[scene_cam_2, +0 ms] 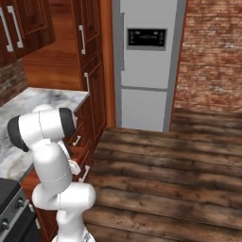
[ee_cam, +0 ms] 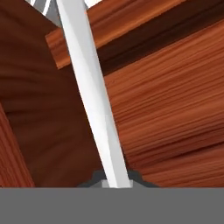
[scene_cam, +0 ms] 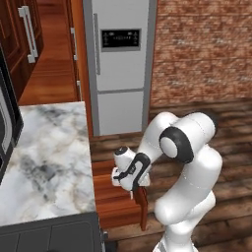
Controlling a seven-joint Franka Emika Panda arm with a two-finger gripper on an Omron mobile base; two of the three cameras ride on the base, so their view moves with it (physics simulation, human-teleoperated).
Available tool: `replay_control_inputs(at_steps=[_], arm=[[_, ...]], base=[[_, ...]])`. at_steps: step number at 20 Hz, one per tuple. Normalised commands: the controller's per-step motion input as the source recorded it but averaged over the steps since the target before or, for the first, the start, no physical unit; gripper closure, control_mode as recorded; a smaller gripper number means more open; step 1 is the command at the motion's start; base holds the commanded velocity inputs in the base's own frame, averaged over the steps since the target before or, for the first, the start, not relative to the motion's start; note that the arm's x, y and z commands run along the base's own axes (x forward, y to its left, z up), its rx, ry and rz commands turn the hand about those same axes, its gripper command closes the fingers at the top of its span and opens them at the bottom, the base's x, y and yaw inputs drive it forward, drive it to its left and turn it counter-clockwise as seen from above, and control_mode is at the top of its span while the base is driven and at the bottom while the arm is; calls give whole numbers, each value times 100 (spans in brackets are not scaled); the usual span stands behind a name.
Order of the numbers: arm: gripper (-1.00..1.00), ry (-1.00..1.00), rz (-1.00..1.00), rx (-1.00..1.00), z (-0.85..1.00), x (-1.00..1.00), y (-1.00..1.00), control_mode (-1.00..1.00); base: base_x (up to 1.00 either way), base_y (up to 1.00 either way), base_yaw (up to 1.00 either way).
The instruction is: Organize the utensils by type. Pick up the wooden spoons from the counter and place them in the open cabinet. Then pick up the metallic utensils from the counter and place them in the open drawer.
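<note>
Hand (ee_cam: 114, 181) clamped on a silver utensil (ee_cam: 89, 87), handle-first, poised over the open drawer (scene_cam: 115, 197) for release.

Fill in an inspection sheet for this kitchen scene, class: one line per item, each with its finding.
Surface: white marble counter, bare where it shows.
Job's things: a thin silver utensil runs up from the fingertips over the open drawer; wood lies beneath it in the hand view.
Clutter: nothing seen.
Grippers: gripper shut on the utensil, low at the drawer.
Cables: nothing seen.
Surroundings: grey fridge, brick wall, plank floor, dark wood cabinets.
</note>
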Motion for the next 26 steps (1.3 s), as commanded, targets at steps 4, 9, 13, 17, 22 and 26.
replay_control_inputs(at_steps=[4,9,13,17,22,26], arm=[[100,0,-12,0,-69,17,-100,-100],[100,0,-13,4,-69,18,-100,-100],[100,-7,-15,25,-76,13,-100,-100],[100,-15,-16,36,-84,4,-100,-100],[100,-27,-19,47,-61,-3,-100,-100],[100,-60,-21,31,-15,-78,-59,-100]], base=[[0,0,0],[0,0,0],[0,0,0],[0,0,0],[0,0,0],[0,0,0]])
